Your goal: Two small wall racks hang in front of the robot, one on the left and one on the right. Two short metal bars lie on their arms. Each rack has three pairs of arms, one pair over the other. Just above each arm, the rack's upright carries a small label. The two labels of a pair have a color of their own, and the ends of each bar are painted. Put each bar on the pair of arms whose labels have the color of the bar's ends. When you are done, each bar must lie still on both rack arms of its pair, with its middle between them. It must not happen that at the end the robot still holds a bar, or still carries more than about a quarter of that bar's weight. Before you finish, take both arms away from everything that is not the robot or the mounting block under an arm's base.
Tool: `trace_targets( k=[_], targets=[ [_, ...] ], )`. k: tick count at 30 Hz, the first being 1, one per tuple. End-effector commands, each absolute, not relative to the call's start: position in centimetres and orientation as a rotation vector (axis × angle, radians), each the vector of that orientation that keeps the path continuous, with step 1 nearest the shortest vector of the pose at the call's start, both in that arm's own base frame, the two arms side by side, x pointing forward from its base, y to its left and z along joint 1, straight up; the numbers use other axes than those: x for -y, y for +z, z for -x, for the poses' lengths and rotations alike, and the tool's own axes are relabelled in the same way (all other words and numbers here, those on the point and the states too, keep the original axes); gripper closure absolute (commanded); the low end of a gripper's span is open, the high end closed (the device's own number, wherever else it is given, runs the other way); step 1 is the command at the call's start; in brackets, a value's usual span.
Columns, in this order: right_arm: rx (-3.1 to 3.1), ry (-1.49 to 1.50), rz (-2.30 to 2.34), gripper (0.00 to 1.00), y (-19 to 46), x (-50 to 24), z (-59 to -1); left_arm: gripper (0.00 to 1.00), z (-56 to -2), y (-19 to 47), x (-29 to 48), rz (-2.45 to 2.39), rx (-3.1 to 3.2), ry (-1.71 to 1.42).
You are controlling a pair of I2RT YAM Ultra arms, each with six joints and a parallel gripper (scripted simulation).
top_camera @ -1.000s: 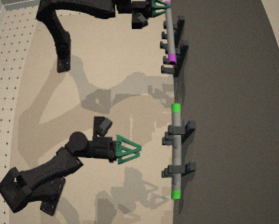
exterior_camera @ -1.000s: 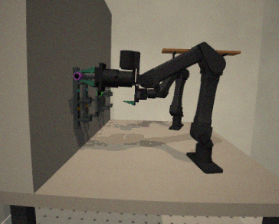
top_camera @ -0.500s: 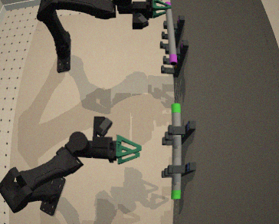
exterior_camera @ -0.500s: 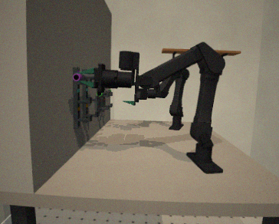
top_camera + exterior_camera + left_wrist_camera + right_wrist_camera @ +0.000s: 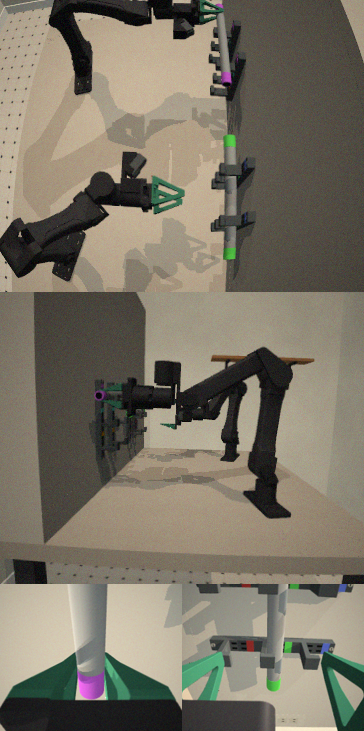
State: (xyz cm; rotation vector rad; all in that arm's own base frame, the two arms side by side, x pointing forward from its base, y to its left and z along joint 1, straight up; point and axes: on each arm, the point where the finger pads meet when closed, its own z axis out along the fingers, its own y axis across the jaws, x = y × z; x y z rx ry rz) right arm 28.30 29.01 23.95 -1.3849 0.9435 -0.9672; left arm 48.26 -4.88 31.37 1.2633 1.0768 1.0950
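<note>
My left gripper (image 5: 212, 11) (image 5: 116, 393) (image 5: 90, 657) is shut on one end of the grey bar with magenta ends (image 5: 223, 45) (image 5: 99, 395) (image 5: 88, 623). It holds the bar along the front of the left rack (image 5: 236, 62), near the rack's top; I cannot tell whether the bar touches the arms. The grey bar with green ends (image 5: 230, 195) (image 5: 277, 633) lies across both arms of the right rack (image 5: 247, 166) (image 5: 237, 644), on the pair beside the green labels (image 5: 287, 646). My right gripper (image 5: 172, 194) (image 5: 272, 657) is open and empty, a short way in front of that bar.
The right rack also carries red labels (image 5: 249, 645) and blue labels (image 5: 323, 647). Both racks hang on a dark wall (image 5: 300, 150) (image 5: 75, 392) at the table's far edge. The arm bases stand on the table (image 5: 150, 100) (image 5: 200, 512).
</note>
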Motion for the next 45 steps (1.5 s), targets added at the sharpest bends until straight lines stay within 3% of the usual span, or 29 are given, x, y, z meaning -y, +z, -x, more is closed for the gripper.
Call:
trace_targets(
  k=[1,45],
  targets=[
    [-0.951,-0.954,1.351,0.00,24.80,-28.51,-28.36,1.00,-48.34,30.26,4.76,-1.267,-1.102,1.069],
    [-0.951,-0.954,1.351,0.00,24.80,-28.51,-28.36,1.00,-48.38,29.60,4.78,-1.266,-1.106,1.065]
  ],
)
